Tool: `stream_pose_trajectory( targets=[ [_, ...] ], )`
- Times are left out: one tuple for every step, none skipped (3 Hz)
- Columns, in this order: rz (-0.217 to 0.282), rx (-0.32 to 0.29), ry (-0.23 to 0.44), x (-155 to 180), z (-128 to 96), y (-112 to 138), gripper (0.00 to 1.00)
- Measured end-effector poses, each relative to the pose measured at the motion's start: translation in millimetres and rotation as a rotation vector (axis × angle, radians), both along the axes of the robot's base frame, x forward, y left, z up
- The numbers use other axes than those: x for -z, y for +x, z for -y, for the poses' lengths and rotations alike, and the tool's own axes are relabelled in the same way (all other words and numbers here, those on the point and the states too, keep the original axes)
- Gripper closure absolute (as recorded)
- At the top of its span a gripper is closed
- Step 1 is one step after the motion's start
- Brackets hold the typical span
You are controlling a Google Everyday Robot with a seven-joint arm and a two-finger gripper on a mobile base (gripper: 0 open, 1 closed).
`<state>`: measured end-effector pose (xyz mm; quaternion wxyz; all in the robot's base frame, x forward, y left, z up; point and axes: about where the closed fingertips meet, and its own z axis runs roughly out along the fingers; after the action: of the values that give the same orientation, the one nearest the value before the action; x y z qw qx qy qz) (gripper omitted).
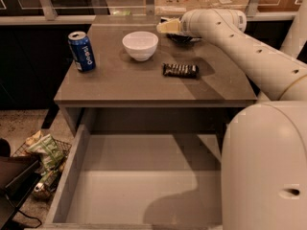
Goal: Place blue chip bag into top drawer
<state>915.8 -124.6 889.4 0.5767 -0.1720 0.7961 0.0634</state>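
The blue chip bag [183,39] shows only as a dark patch at the back of the grey table [120,83], mostly hidden under my wrist. My gripper [166,27] hovers at the table's back edge, just left of and above the bag, right of the white bowl. The top drawer [139,186] is pulled fully open below the table and holds nothing. My white arm comes in from the right and covers the drawer's right side.
A blue soda can [81,51] stands at the table's left. A white bowl [140,45] sits at the back middle. A dark striped candy bar [180,70] lies right of centre. A wire basket with snack bags [44,153] sits on the floor at left.
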Motion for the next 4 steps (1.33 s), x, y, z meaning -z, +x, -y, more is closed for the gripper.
stream_pose_trajectory(
  targets=[
    [-0.013, 0.018, -0.061, 9, 15, 14, 0.00],
    [-0.037, 0.034, -0.102, 20, 26, 23, 0.00],
    [-0.067, 0.045, -0.131, 36, 29, 30, 0.16],
    [-0.070, 0.043, -0.132, 39, 28, 31, 0.40]
  ],
)
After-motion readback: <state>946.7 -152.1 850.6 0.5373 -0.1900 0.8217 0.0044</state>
